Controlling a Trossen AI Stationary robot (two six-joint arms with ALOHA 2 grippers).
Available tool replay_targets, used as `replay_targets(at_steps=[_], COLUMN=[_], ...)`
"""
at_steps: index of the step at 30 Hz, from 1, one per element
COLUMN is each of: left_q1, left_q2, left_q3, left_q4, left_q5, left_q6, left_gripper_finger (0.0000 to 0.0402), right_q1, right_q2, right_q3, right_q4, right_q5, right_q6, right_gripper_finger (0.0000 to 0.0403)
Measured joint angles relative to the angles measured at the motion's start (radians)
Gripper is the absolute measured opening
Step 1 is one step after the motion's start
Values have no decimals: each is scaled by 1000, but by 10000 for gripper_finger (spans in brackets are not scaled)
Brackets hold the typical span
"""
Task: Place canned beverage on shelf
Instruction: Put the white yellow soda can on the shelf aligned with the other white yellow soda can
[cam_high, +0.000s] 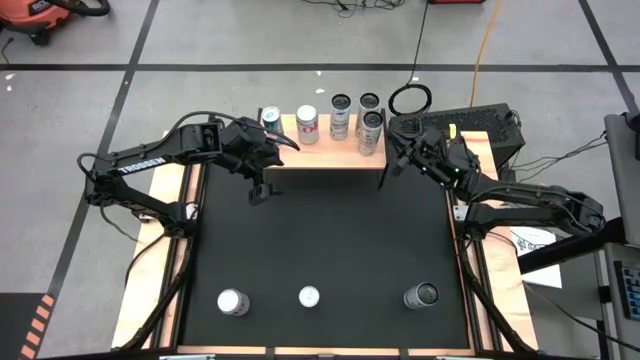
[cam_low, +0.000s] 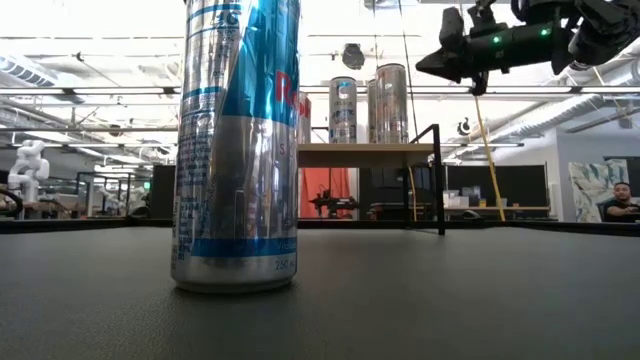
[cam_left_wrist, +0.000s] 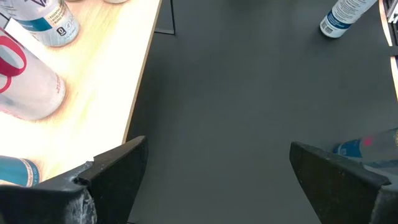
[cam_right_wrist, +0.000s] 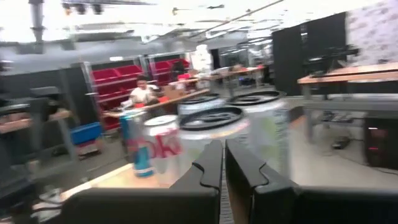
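Black tabletop (cam_high: 330, 240) is carrying three slick, dentable, rigid cans (cam_high: 309, 297) along the frame's bottom, best gripped mid-body, while the wide-open left pincer (cam_high: 262, 185) and shut right pincer (cam_high: 398, 160) are hovering beside the shelf (cam_high: 325, 154) at upper centre.

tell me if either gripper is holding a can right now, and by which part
Nothing is held. The left gripper hangs open over the mat by the shelf edge, with nothing between its fingers. The right gripper is shut on nothing, beside the shelf's cans.

Glossy metal can (cam_low: 238, 150); matt black mat (cam_high: 330, 240) (shelf (cam_high: 325, 150) pale wood).
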Motion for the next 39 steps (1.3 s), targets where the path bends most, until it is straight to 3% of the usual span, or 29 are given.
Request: replay_targets(at_steps=[19,39], left_q1=[0,0], left_q2=[0,0], left_q3=[0,0], left_q4=[0,0], left_q5=[0,0], left_q6=[2,3], left_gripper_finger=[393,393], right_q1=[-96,-114], right_q2=[123,192], right_q3=[0,4], right_q4=[62,127], right_q5=[18,-11], right_q6=[33,51], right_gripper_finger=[0,0])
